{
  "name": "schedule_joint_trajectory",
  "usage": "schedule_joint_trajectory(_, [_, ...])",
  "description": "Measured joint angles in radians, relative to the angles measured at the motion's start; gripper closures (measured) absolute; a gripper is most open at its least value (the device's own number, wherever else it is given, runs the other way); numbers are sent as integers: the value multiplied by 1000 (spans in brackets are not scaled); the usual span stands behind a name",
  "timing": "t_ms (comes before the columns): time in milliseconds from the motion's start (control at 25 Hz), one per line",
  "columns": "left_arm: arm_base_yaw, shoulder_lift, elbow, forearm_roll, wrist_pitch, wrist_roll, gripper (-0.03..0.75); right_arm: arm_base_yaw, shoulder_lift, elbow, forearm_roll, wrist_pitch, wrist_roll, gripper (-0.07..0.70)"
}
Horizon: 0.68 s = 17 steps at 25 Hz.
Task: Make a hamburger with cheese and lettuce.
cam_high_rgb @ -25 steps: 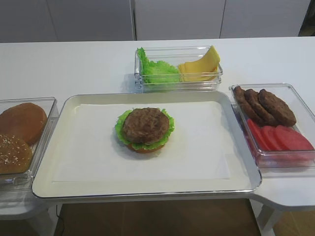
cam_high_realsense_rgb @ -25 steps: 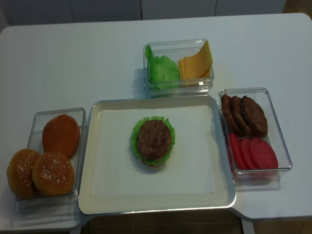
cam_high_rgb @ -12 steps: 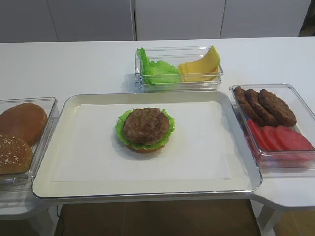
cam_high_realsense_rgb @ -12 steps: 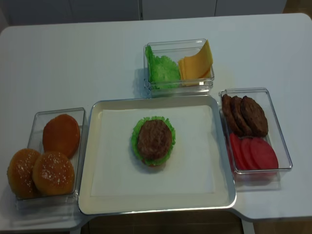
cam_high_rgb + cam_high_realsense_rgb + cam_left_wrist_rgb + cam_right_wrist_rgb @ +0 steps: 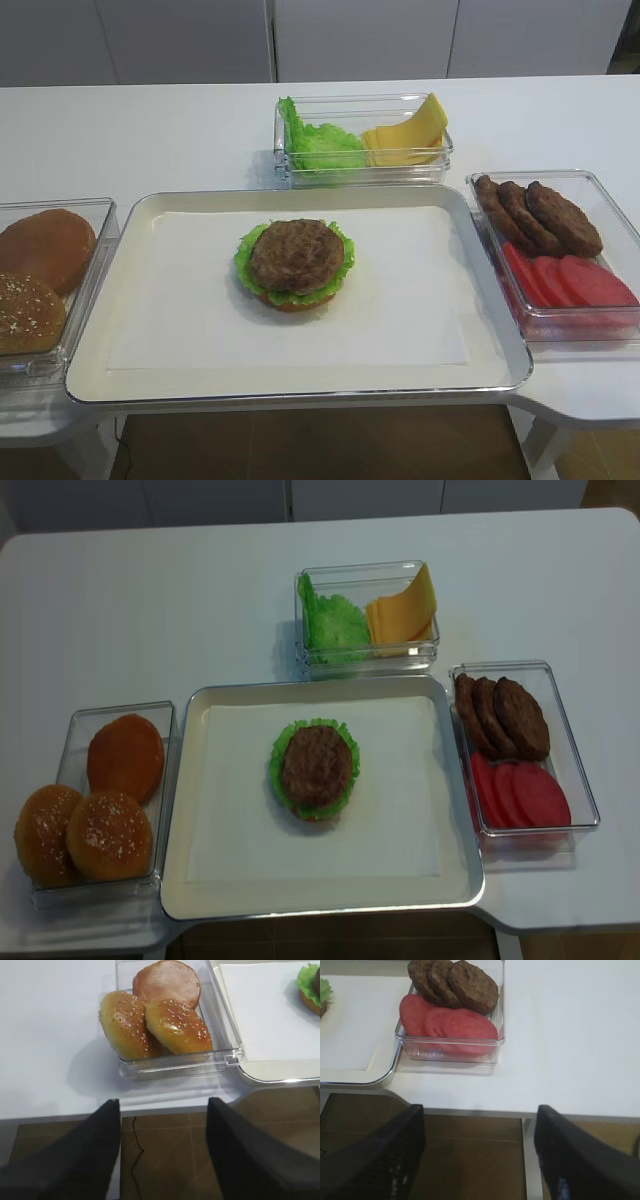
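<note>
Change: none; the round layered hamburger, brown patty on top, sits as before
My fingers: left gripper part open and right gripper open, empty
Next: pale-yellow cheese slices

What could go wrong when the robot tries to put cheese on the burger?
The cheese slices are thin and stacked leaning in a clear box beside the lettuce, so a gripper might lift several at once or bump the wall. The hamburger is a loose stack topped by a patty; pressing cheese down off-centre could slide its layers.
</note>
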Motion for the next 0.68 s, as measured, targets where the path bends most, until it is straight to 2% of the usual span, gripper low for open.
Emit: schedule_joint_trajectory(680, [0, 0, 0, 0, 0, 0, 312, 0, 0, 0, 0, 0, 0, 98])
